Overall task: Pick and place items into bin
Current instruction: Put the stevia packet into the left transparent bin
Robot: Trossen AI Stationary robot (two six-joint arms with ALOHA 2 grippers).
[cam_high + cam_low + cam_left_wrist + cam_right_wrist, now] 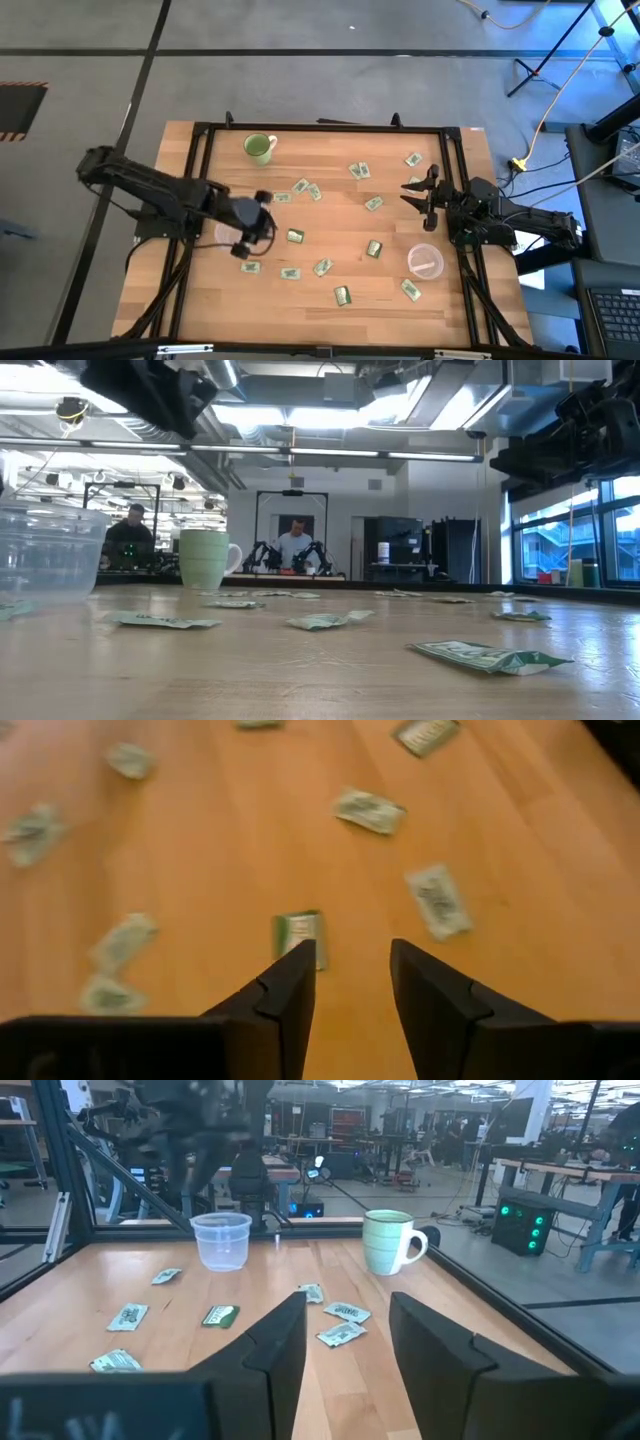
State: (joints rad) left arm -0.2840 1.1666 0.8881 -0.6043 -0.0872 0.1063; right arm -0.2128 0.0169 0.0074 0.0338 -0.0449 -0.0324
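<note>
Left fingers (352,970) apart, over shiny flat packet (298,934)

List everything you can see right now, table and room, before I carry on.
packets: about fourteen, green and white, scattered over the table
mug: one, light green, far left part of the table
clear cups: two, see-through, one near the right arm, one below the left arm
table: one, light wood, black frame
people: two, in the room behind
left gripper: dark, open, above a packet
right gripper: dark, open, empty, at the right edge
</note>
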